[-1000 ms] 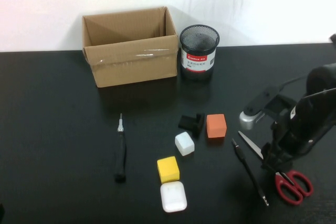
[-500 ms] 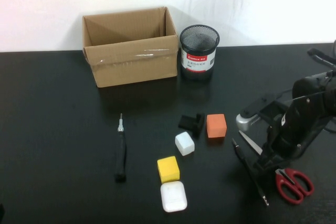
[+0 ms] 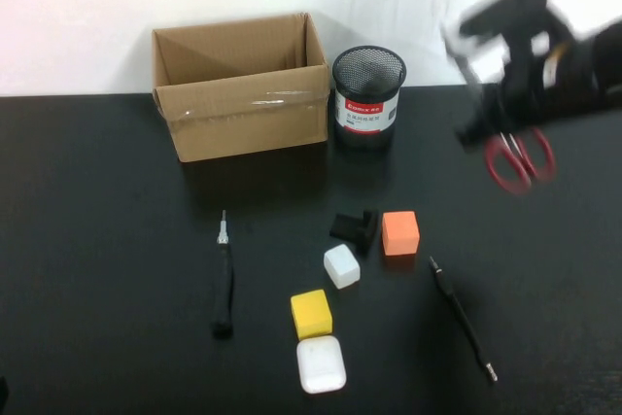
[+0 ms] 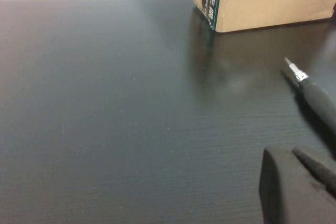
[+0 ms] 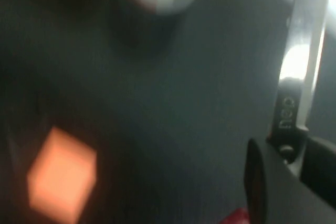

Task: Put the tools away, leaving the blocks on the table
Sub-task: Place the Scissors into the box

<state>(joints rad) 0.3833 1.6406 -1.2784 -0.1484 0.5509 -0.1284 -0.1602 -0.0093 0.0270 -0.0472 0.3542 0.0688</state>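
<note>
My left gripper [image 4: 294, 190] sits low over the tabletop [image 3: 97, 240] at my far left, its fingers together and holding nothing. Just beside it lies the black-handled screwdriver [image 3: 224, 279], metal tip toward the cardboard box [image 3: 243, 85] at the back. Right of the box stands a black mesh cup [image 3: 368, 94]. Mid-tabletop sit the yellow cube [image 3: 311, 313], the flat white rounded square [image 3: 321, 363], the white cube [image 3: 341, 265], a small black object [image 3: 354, 227] and the orange cube [image 3: 400, 232]. Further right the thin black probe [image 3: 463, 318] lies flat. At the far right, my right gripper [image 3: 496, 109] is raised well above the tabletop, clamped on the red-handled scissors [image 3: 515, 157], whose handles hang down
</note>
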